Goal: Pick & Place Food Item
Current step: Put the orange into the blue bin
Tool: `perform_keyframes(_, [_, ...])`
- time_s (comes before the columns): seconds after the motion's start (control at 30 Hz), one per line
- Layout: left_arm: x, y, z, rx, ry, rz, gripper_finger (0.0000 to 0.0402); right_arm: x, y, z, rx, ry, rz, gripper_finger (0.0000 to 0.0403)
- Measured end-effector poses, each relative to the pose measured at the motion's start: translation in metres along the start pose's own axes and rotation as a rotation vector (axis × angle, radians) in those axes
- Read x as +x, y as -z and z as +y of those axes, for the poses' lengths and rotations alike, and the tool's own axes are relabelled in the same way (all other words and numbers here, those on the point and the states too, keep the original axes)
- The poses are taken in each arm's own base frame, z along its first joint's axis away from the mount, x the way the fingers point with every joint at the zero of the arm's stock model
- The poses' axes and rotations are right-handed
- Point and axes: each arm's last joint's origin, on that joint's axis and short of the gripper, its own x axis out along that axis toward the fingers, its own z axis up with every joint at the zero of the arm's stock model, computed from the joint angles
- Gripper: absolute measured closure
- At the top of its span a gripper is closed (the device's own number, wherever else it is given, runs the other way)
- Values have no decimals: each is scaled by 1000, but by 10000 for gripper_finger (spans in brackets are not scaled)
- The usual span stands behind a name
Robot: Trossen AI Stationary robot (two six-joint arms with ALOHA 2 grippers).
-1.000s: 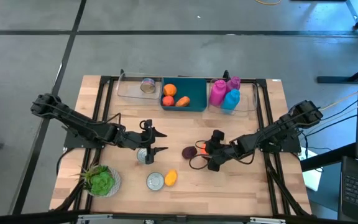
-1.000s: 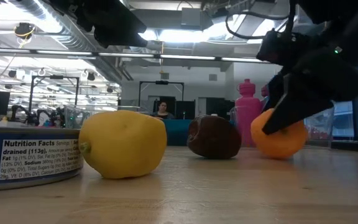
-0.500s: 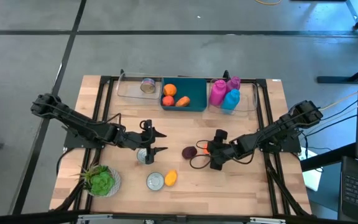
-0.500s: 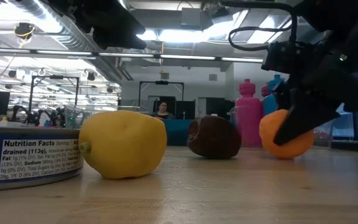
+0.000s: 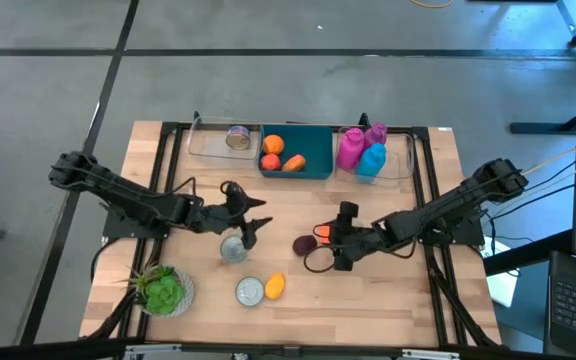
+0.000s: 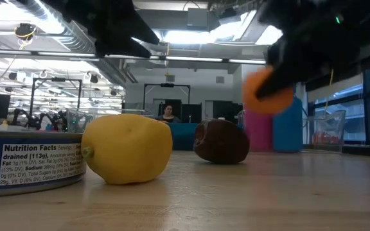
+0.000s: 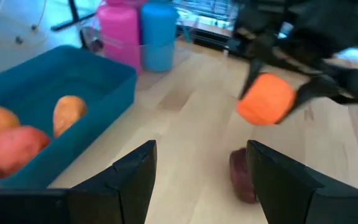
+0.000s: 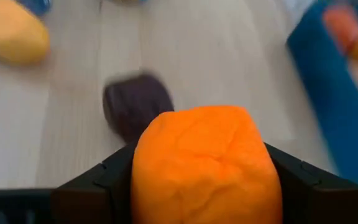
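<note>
My right gripper (image 5: 334, 236) is shut on a round orange food item (image 8: 207, 163), which hangs in the air in the low view (image 6: 268, 94). A dark purple item (image 5: 304, 245) lies on the table just left of it. My left gripper (image 5: 253, 220) hovers open left of the middle of the table, above a small can (image 5: 233, 250). In the left wrist view the orange item (image 7: 266, 99) is farther off, up and to the right of the gap between its fingers. The teal bin (image 5: 318, 150) at the far edge holds several orange and red food pieces. My right gripper pinches the orange item between its two fingers (image 8: 101, 180), one on each of two opposite sides (image 8: 148, 168). The fingers come in at a slant from the table's right side. The item is lifted clear of the table, above the level of the purple item.
A yellow fruit (image 5: 275, 286) and a flat tin (image 5: 251, 291) lie near the near edge, and green lettuce (image 5: 163, 290) lies at the near left. Clear trays flank the bin: one with a can (image 5: 237, 137), one with pink (image 5: 350, 148) and blue (image 5: 371, 160) bottles.
My right gripper has risen with the orange item, which sat on the table a second ago and now hangs clear, and has shifted a little toward the table's left. My left gripper has turned somewhat and moved slightly toward the far edge.
</note>
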Motion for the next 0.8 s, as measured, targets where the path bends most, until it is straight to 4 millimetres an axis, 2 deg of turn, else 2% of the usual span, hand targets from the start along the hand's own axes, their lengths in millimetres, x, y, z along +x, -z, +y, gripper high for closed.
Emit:
perform_keyframes(0.2, [9,-5,12,-137,52,42,161,-11,-29,0,-120,10,-96,159])
perform_keyframes(0.37, [13,-11,17,-260,178,70,139,-14,-42,1,-199,39,-188,159])
perform_keyframes(0.6, [14,-26,15,-407,316,2,96,-18,-58,2,-241,58,-333,159])
perform_keyframes(0.8, [14,-27,15,-474,301,-15,80,-22,-73,-2,-264,101,-467,159])
